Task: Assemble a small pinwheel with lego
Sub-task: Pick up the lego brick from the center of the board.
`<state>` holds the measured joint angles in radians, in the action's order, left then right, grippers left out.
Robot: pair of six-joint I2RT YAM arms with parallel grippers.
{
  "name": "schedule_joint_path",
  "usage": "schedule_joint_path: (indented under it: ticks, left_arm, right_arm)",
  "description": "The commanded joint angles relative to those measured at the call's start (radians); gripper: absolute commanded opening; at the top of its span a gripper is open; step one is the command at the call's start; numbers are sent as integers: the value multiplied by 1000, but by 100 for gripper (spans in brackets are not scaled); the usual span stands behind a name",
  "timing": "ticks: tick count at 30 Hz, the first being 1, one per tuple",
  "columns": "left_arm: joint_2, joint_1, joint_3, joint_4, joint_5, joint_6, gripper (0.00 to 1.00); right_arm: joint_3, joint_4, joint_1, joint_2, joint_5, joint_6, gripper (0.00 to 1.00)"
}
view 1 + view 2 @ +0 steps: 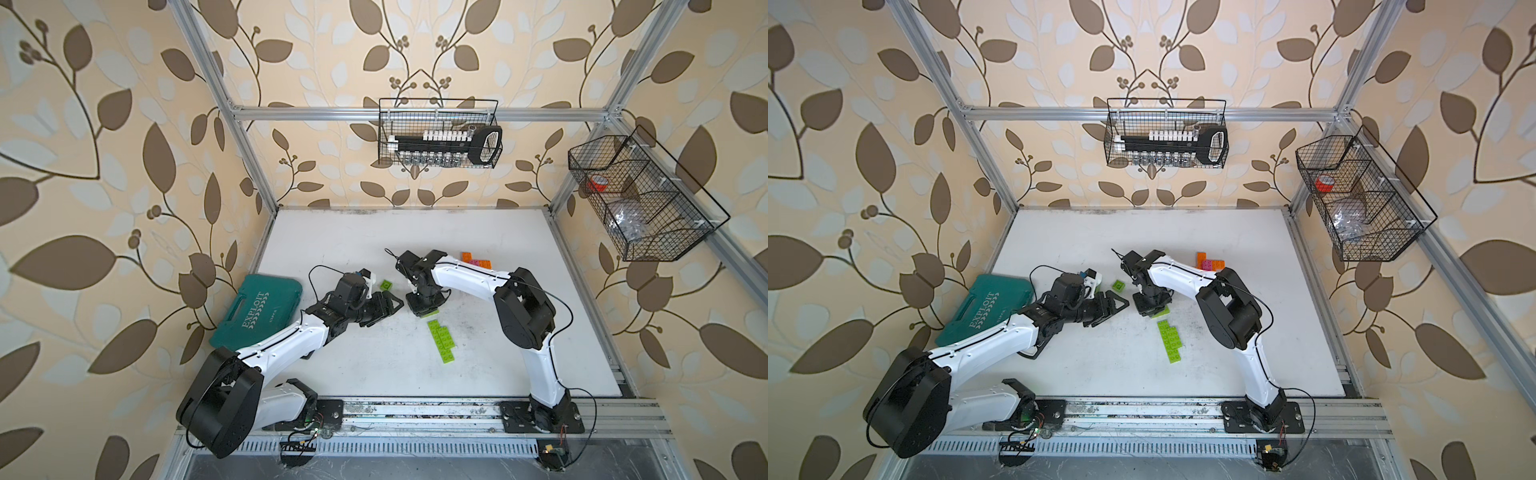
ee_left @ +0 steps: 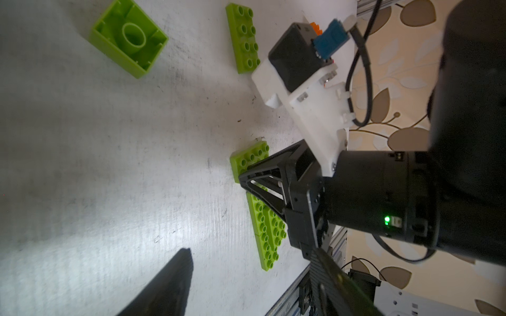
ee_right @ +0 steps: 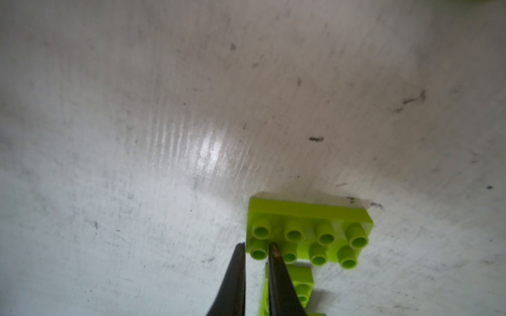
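- Lego, gripped: lime-green brick (image 3: 309,235), studs up, lower right of the right wrist view; right gripper (image 3: 257,247) has its black fingers nearly together, pinched on the brick's end studs.
- End effector, free: left gripper (image 1: 392,304), left of centre in both top views, fingers apart, nothing between them.
- Lego, loose: green square brick (image 1: 387,284), just above the left gripper in both top views; hollow underside up, upper left of the left wrist view.
- Lego, loose: lime-green cluster (image 1: 442,343), oblong bricks touching, studs up, just below the right gripper, centre of both top views.
- Lego, loose: orange bricks (image 1: 466,257) touching one pink brick (image 1: 475,262), right of centre, partly hidden by the right arm.
- Other: teal tool case (image 1: 255,309), closed, at the left edge of the white table (image 1: 374,241).
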<state>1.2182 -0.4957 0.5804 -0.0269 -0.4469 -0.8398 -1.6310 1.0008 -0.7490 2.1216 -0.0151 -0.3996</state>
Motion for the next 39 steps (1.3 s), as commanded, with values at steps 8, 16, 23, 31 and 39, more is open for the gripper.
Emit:
schedule_joint_path:
  ticks: [8,16,23,31,39]
  left_arm:
    - [-19,8,23,2,-15,24,70]
    - [-28,8,18,11,-8,28,70]
    - [-26,8,17,12,-7,29,69]
    - [-28,8,12,12,-6,31,69]
    - [-39,8,9,18,-4,34,69]
  right_arm:
    - [-19,25,-5,-2,22,-15,14]
    - [-15,30,-4,27,23,-19,13]
    - [-13,39,-6,43,26,-27,11]
    - [-21,65,-16,63,75,-82,13]
    - [-12,54,-13,79,60,-158,13]
